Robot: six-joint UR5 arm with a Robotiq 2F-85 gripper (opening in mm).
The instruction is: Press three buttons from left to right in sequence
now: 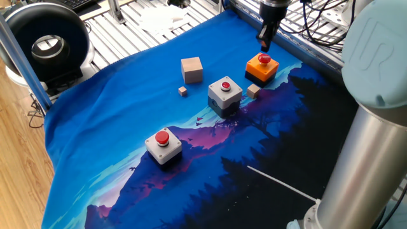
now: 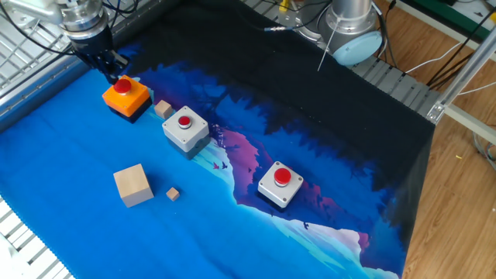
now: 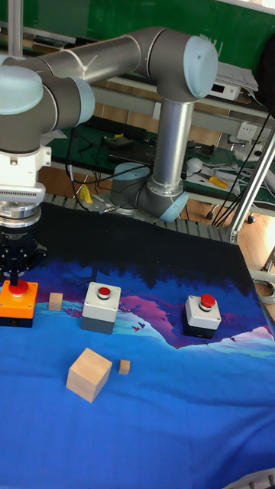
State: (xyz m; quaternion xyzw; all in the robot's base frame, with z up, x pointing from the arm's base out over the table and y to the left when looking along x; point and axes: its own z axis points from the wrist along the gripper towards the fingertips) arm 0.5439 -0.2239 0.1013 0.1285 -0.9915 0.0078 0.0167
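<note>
Three boxes with round red buttons stand in a diagonal row on the blue cloth. A grey button box is at one end. A second grey button box sits in the middle. The orange button box closes the row. My gripper hangs just above the orange box's red button, pointing down. Its fingertips meet in a single tip, shut on nothing, with a small gap to the button.
A large tan cube and a tiny cube lie beside the row. Another small cube sits between the orange and middle boxes. A black round device stands off the cloth. My arm's grey column fills the right foreground.
</note>
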